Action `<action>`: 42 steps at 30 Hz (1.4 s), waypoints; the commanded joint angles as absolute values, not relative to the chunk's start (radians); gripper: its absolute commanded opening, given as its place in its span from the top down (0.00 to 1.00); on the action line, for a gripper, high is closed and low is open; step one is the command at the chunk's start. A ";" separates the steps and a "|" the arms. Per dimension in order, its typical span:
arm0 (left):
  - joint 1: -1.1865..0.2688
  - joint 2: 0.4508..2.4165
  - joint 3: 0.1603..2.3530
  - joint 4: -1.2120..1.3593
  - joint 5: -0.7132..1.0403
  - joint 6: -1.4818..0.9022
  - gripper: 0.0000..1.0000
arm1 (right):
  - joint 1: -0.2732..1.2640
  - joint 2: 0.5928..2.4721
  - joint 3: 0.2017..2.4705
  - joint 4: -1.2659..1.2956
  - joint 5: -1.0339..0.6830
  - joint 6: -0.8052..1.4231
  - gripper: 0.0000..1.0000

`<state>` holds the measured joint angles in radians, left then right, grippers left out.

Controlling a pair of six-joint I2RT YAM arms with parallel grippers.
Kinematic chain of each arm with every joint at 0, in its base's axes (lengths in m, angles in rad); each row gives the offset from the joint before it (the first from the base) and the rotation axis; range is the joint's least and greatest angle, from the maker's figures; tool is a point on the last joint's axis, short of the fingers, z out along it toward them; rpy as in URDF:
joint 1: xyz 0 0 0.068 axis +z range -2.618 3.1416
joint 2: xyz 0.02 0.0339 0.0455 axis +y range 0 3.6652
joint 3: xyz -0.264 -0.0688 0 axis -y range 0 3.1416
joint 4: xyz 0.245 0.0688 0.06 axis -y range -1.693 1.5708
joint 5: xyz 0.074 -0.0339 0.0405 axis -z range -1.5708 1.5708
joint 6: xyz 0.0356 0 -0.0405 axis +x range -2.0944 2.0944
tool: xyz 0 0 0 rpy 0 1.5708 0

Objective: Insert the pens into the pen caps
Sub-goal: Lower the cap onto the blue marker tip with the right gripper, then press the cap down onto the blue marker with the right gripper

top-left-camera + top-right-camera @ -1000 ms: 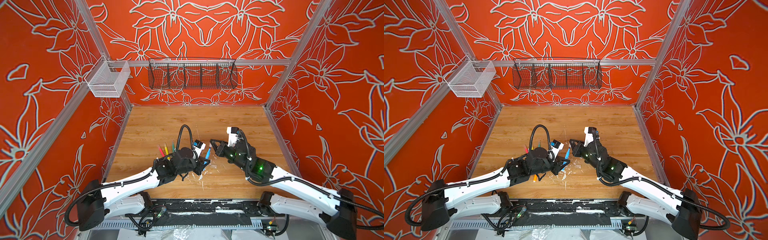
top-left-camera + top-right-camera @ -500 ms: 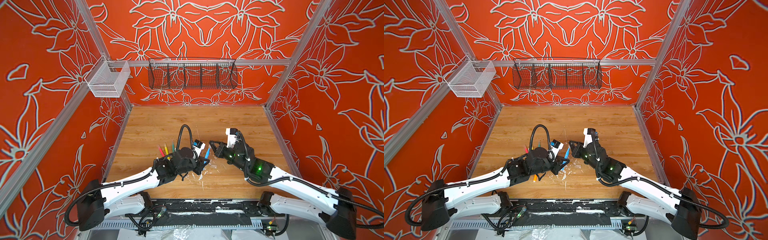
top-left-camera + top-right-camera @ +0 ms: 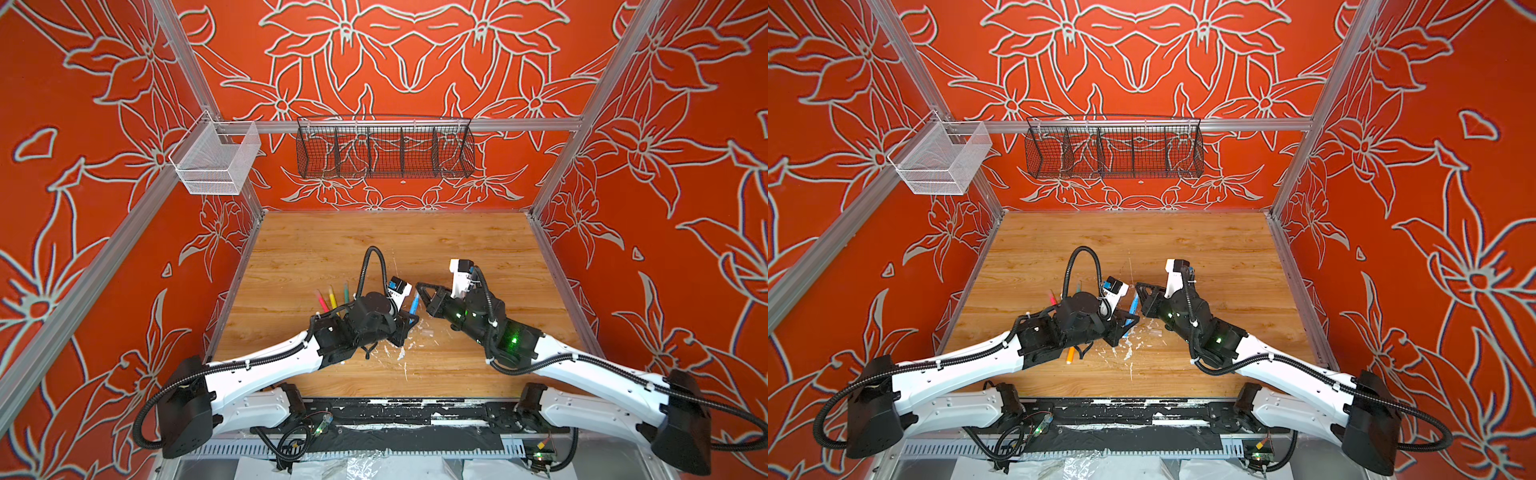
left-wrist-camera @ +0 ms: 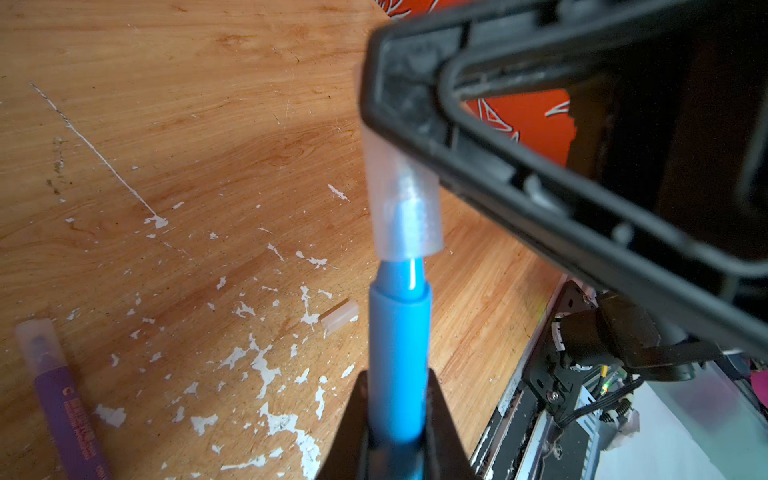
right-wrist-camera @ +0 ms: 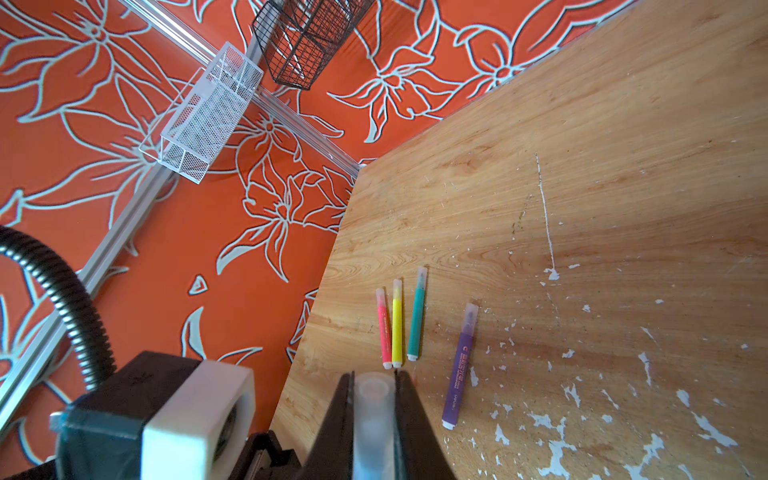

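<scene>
Edging left, the right gripper (image 3: 419, 286), clamped on a clear pen cap (image 4: 405, 212), has reached the blue pen (image 4: 399, 332), which the left gripper (image 4: 397, 415) pinches tight. Above the worktop's (image 3: 374, 241) near middle, the tip now sits just inside the cap. Pressing it home seems to remain.

Orange-red walls (image 3: 415, 62) printed with large pale-outlined flowers close in three sides in both top views. Aluminium rails (image 3: 519, 124) run along the corners and across the back wall. A black wire basket (image 3: 384, 153) with several compartments hangs from the back rail at upper centre, and a white mesh basket (image 3: 212, 166) hangs at upper left. The wood-grain tabletop (image 3: 395, 241) fills the lower middle, marked with white flecks (image 3: 401, 353) near its front edge. The light is bright and even.
</scene>
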<state>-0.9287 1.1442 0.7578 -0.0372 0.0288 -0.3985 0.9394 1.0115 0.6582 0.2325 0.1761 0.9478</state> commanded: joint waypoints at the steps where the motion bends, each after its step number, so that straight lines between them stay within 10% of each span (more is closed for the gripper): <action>1: -0.904 1.151 0.812 0.046 0.070 -0.406 1.00 | 0.976 1.015 0.609 0.314 0.132 0.970 0.89; 26: -0.836 1.064 0.728 0.098 0.212 -0.360 1.00 | 0.979 0.857 0.666 0.130 0.178 0.851 0.34; 42: -0.841 1.084 0.711 0.102 0.265 -0.306 1.00 | 0.921 1.018 0.808 0.138 0.161 0.851 0.49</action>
<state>-0.8379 1.0740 0.7094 0.0830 0.2455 -0.3294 0.9352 1.0058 0.7742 0.1326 0.1703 0.8448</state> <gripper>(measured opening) 0.136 0.525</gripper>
